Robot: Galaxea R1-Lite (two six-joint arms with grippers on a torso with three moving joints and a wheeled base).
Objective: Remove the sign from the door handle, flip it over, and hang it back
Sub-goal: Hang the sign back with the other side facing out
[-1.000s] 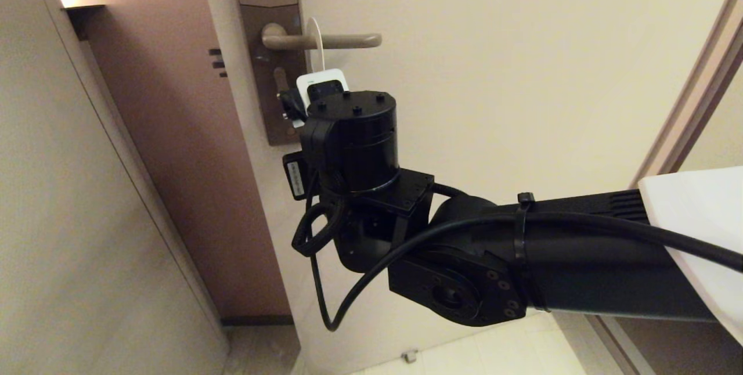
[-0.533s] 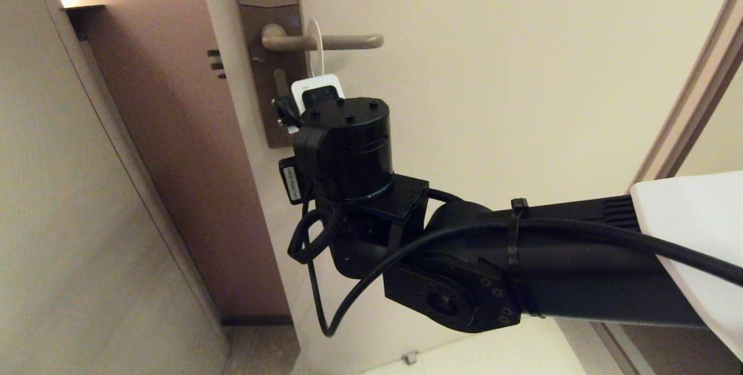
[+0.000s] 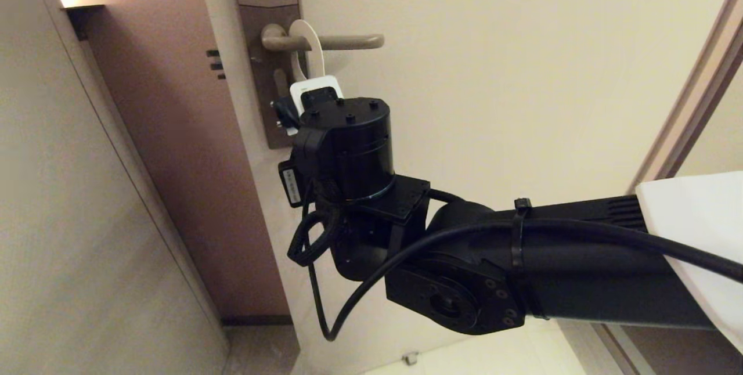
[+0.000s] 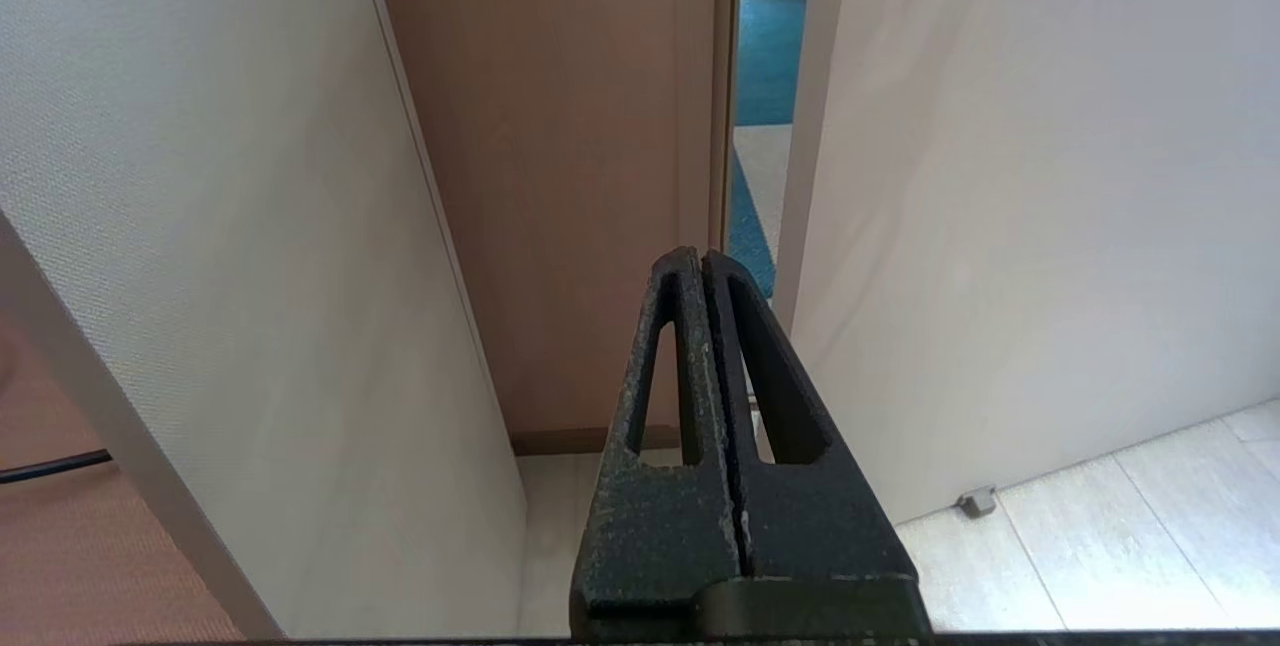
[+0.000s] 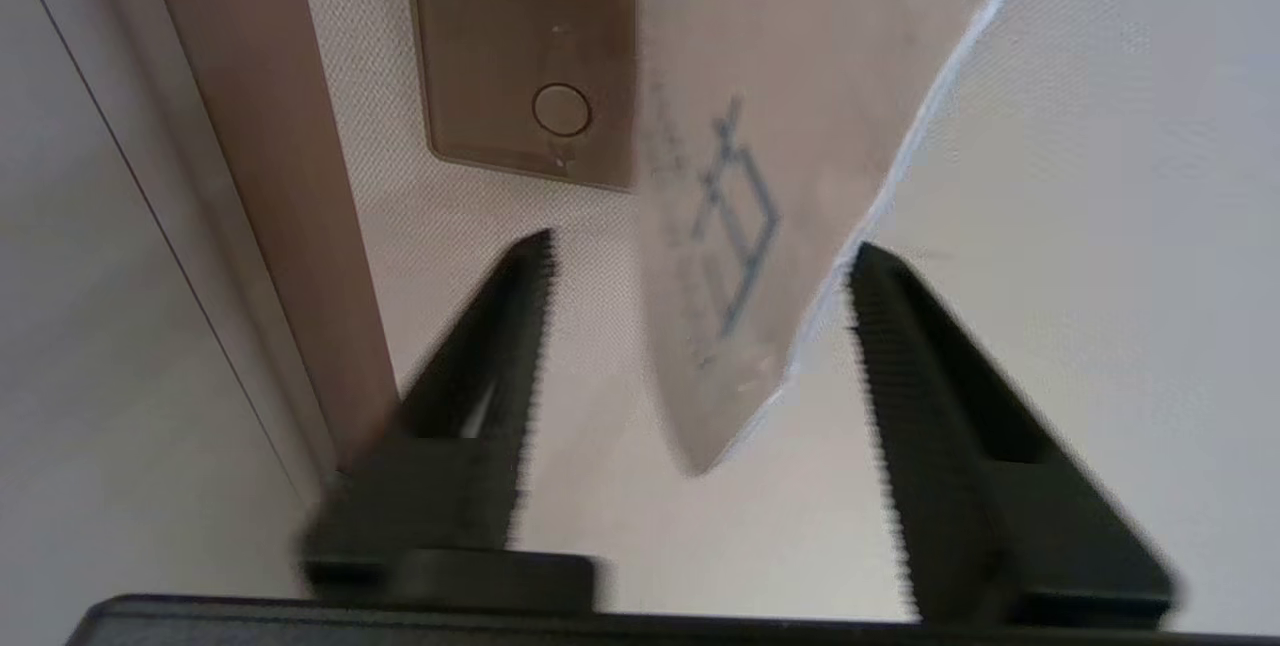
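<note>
The sign hangs by its white loop on the door handle, a brownish lever on a tall plate. My right gripper sits just below the handle, open, its toothed fingers either side of the sign's lower end. The sign shows a pale face with a blue-grey outline and hangs tilted between the fingers, not clamped. In the head view my right wrist hides most of the sign and the gripper. My left gripper is shut on nothing, low and away from the handle.
The cream door fills the middle, with a brown door edge and a pale wall panel to the left. My right arm crosses the lower view. A small door stop sits on the tiled floor.
The right gripper has opened and let go of the sign. The sign's loop now hangs wider across the handle, nearer the plate. The right wrist sank slightly earlier on.
</note>
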